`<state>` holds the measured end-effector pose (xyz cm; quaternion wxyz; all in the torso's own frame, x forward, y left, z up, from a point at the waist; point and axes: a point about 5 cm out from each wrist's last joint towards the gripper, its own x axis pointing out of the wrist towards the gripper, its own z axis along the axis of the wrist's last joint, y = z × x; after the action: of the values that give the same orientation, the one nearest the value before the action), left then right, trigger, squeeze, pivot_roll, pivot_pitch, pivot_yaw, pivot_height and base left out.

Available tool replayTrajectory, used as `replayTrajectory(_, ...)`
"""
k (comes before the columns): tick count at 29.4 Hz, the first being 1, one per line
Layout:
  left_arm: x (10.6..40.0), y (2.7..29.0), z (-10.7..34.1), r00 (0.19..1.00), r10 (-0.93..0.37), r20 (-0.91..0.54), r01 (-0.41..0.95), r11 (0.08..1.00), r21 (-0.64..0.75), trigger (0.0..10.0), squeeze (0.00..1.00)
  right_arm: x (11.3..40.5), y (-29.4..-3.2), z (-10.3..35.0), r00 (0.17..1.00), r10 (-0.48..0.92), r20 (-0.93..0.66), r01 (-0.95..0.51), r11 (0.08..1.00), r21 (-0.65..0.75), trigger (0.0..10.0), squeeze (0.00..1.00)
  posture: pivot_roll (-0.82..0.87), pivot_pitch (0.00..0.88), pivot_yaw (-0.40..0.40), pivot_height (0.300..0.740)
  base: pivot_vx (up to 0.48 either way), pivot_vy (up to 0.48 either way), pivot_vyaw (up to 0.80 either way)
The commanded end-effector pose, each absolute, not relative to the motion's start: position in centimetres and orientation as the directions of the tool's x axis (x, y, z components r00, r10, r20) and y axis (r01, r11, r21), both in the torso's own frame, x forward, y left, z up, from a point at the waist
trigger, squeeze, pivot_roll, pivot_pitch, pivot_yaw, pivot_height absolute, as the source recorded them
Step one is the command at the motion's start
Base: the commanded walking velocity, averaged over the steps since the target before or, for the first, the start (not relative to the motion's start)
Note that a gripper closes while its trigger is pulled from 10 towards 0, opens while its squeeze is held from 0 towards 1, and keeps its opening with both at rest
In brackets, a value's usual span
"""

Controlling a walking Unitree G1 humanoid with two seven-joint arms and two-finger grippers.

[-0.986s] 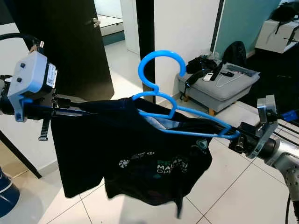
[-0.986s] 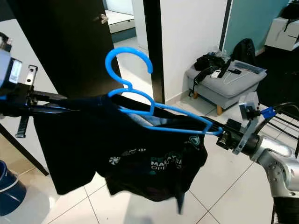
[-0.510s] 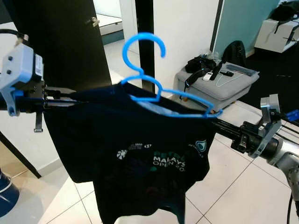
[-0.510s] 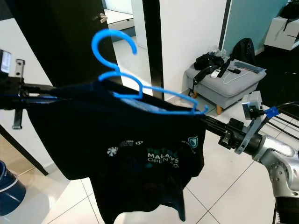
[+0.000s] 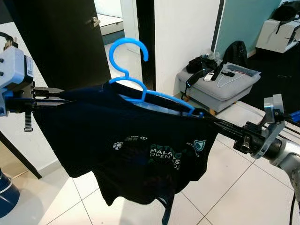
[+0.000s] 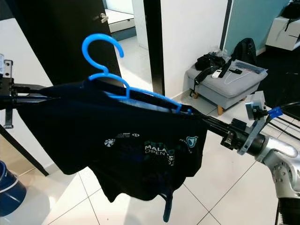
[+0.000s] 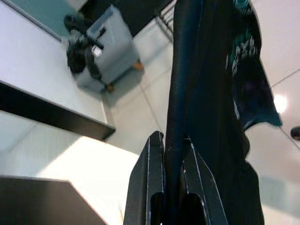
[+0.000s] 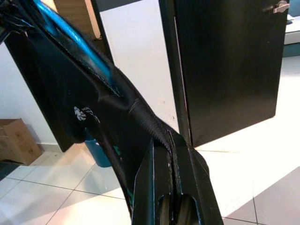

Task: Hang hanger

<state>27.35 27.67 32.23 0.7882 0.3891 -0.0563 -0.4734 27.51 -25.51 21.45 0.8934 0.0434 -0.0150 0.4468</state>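
A blue plastic hanger [image 5: 140, 91] carries a black T-shirt [image 5: 140, 150] with white and green print, its hook [image 5: 127, 52] standing upward. The shirt is stretched in the air between both arms. My left gripper [image 5: 62, 90] is shut on the shirt's left shoulder edge; in the left wrist view its fingers [image 7: 152, 173] clamp a fold of the black fabric [image 7: 206, 93]. My right gripper [image 5: 208, 119] is shut on the shirt by the hanger's right end. The right wrist view has its fingers [image 8: 150, 178] pinching a ribbed fabric edge, with the blue hanger bar [image 8: 70, 33] beyond.
A dark door [image 5: 61, 37] and an open doorway stand behind the hanger. A grey ottoman [image 5: 220, 86] loaded with bags and cables sits at the back right, with a black backpack [image 5: 234, 51] behind it. A blue bucket [image 5: 5, 194] is on the tiled floor, lower left.
The hanger and shirt have moved to the left with my left gripper. The shirt, bunched a second ago, now hangs spread flat between both grippers.
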Motion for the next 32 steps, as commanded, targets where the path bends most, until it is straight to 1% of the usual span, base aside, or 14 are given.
replayTrajectory(1,27.0,29.0,32.6,0.600,-0.732,-0.323,0.685,0.262,0.680,10.0,0.00,27.3,-26.4,21.9,0.630,0.773,0.076,-0.776,0.627,0.061,0.0,0.00,-0.03,0.000,0.074,0.731,0.000,0.000,0.00)
replayTrajectory(4,27.4,28.7,31.8,0.609,-0.714,-0.346,0.684,0.252,0.685,10.0,0.00,27.5,-26.3,22.3,0.628,0.773,0.087,-0.778,0.626,0.050,0.0,0.00,-0.03,0.000,0.070,0.731,0.000,0.000,0.00)
replayTrajectory(9,28.4,26.5,30.5,0.615,-0.718,-0.325,0.666,0.253,0.702,10.0,0.00,28.2,-24.7,23.3,0.605,0.792,0.076,-0.794,0.608,-0.011,0.0,0.00,-0.04,0.000,0.070,0.731,0.000,0.000,0.00)
replayTrajectory(12,29.1,24.7,30.0,0.620,-0.737,-0.268,0.639,0.277,0.718,10.0,0.00,28.6,-23.5,24.0,0.577,0.812,0.087,-0.813,0.581,-0.036,0.0,0.00,-0.04,0.000,0.066,0.731,0.000,0.000,0.00)
replayTrajectory(16,30.5,20.4,28.0,0.612,-0.779,-0.136,0.628,0.374,0.683,10.0,0.00,29.2,-21.1,25.5,0.511,0.854,0.098,-0.849,0.519,-0.098,0.0,0.00,-0.04,0.000,0.056,0.731,0.000,0.000,0.00)
replayTrajectory(21,30.7,19.9,27.0,0.615,-0.781,-0.113,0.632,0.402,0.662,10.0,0.00,29.4,-20.8,25.5,0.504,0.859,0.088,-0.853,0.511,-0.107,0.0,0.00,-0.05,0.000,0.054,0.731,0.000,0.000,0.00)
replayTrajectory(22,30.7,20.0,26.7,0.620,-0.777,-0.110,0.636,0.415,0.651,10.0,0.00,29.3,-20.8,25.4,0.507,0.859,0.076,-0.852,0.512,-0.110,1.2,0.00,-0.05,0.000,0.050,0.731,0.000,0.000,0.00)
replayTrajectory(23,30.7,20.0,26.7,0.620,-0.777,-0.110,0.636,0.415,0.651,10.0,0.00,29.3,-20.8,25.4,0.507,0.859,0.076,-0.852,0.512,-0.110,1.2,0.00,-0.05,0.000,0.050,0.731,0.000,0.000,0.00)
replayTrajectory(24,30.7,20.3,26.5,0.634,-0.766,-0.110,0.632,0.430,0.645,10.0,0.00,29.4,-21.0,25.1,0.517,0.854,0.051,-0.847,0.519,-0.115,10.0,0.00,-0.05,0.000,0.050,0.731,0.000,0.000,0.00)
replayTrajectory(26,30.6,20.8,26.4,0.648,-0.754,-0.110,0.625,0.444,0.642,10.0,0.00,29.4,-21.2,24.8,0.531,0.847,0.031,-0.840,0.531,-0.113,10.0,0.00,-0.05,0.000,0.051,0.731,0.000,0.000,0.00)
replayTrajectory(27,30.6,21.2,26.4,0.667,-0.737,-0.105,0.613,0.464,0.639,10.0,0.00,29.4,-21.5,24.5,0.540,0.841,0.018,-0.836,0.539,-0.102,10.0,0.08,-0.04,0.000,0.051,0.731,0.000,0.000,0.00)
replayTrajectory(30,30.6,21.2,26.4,0.667,-0.737,-0.105,0.613,0.464,0.639,10.0,0.00,29.4,-21.5,24.5,0.540,0.841,0.018,-0.836,0.539,-0.102,10.0,0.08,-0.04,0.000,0.051,0.731,0.000,0.000,0.00)
replayTrajectory(31,30.6,21.6,26.3,0.685,-0.722,-0.102,0.600,0.479,0.640,10.0,0.00,29.4,-21.9,24.3,0.557,0.830,0.010,-0.826,0.555,-0.094,10.0,1.00,-0.04,0.000,0.052,0.731,0.000,0.000,0.00)
replayTrajectory(32,30.6,21.6,26.3,0.685,-0.722,-0.102,0.600,0.479,0.640,10.0,0.00,29.4,-21.9,24.3,0.557,0.830,0.010,-0.826,0.555,-0.094,10.0,1.00,-0.04,0.000,0.052,0.731,0.000,0.000,0.00)
